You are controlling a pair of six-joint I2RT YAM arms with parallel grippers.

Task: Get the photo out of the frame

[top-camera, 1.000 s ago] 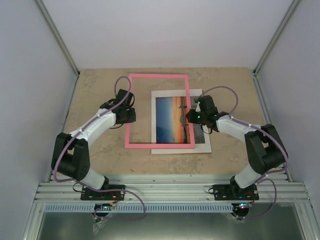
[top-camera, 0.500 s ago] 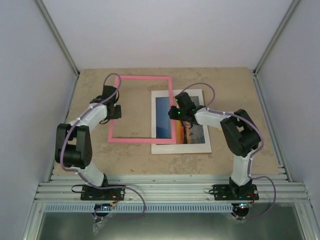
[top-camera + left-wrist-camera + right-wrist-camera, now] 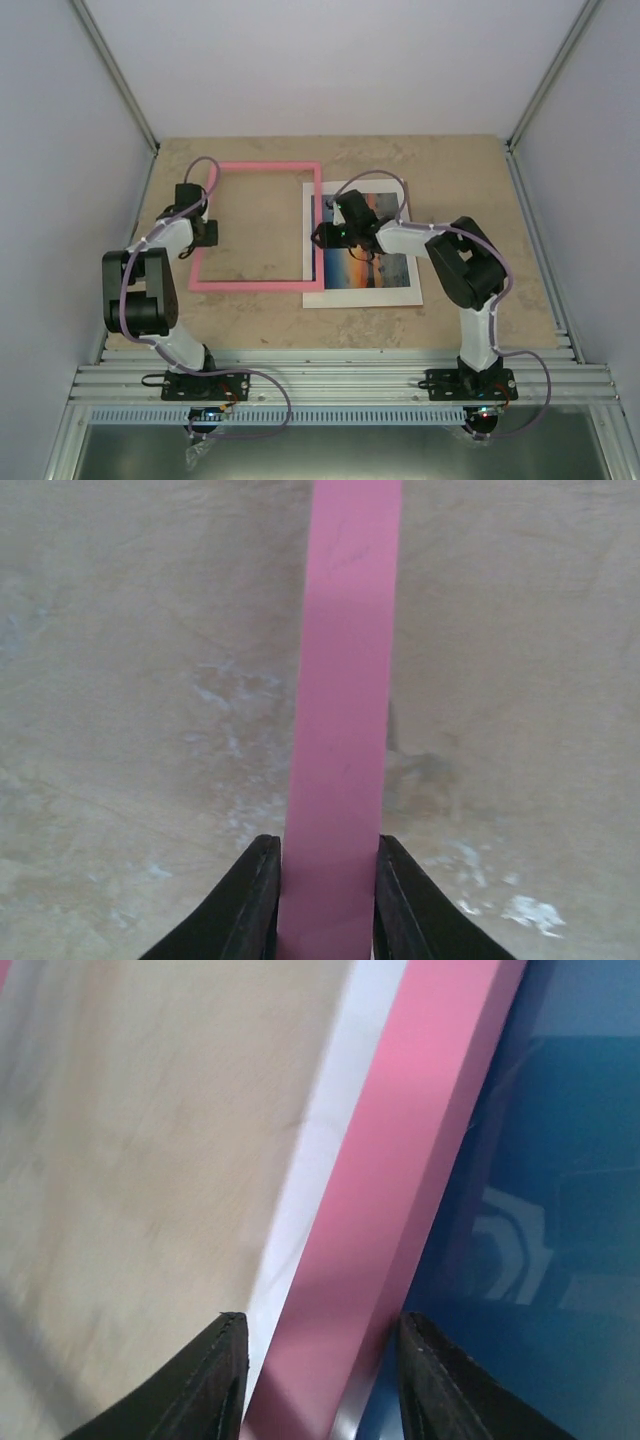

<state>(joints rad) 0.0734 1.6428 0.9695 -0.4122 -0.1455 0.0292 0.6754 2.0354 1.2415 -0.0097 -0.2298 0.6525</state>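
The left end effector (image 3: 328, 848) is closed narrowly on the left bar of the frame (image 3: 345, 680), both fingers pressed against the pink strip. The right end effector (image 3: 320, 1322) straddles the frame's right bar with its jaws slightly apart, and a sliver of white mat (image 3: 345, 1090) shows between one finger and the bar. The frame (image 3: 265, 166) sits left of centre on the table (image 3: 460, 180), with bare table showing through it. Its right bar crosses the left edge of the photo (image 3: 365, 268), which lies flat on the mat (image 3: 360, 297), right of centre. The frame's left bar is near the table's left edge. Open table lies far of and right of the mat.
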